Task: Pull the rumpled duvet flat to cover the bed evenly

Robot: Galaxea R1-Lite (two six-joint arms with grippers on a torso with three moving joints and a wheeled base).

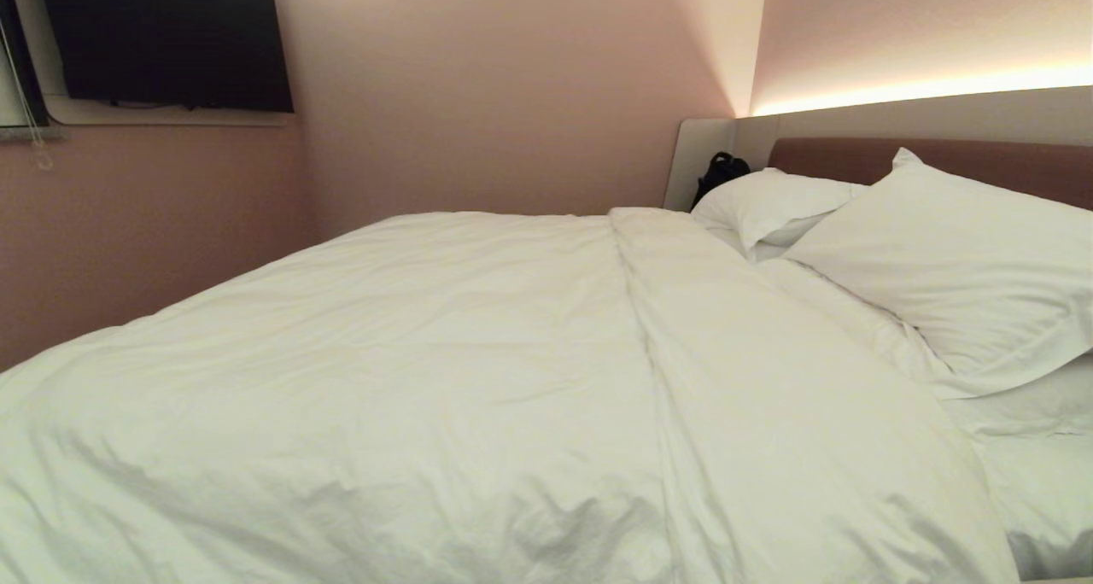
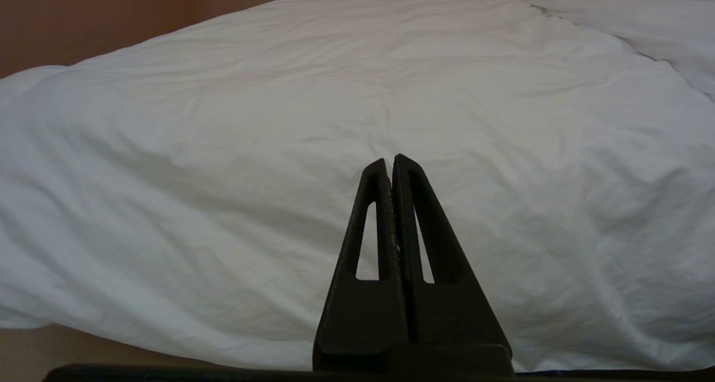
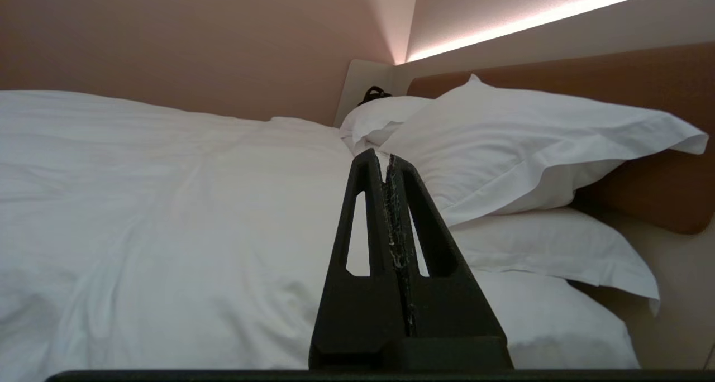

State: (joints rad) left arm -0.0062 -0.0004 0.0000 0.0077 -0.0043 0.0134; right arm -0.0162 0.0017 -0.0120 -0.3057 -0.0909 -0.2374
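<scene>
Head view: I see duvet spread over most of bed, thick fold ridge running side to side, bare sheet beside pillows. Neither arm visible.

Left wrist: my left gripper clenched, empty, hovering short of duvet side edge.

Right wrist: right gripper pressed shut, grasping nothing, aimed toward pillows and headboard.

My read: coverage mostly done; fold and wrinkles left to pull flat toward pillow side.
</scene>
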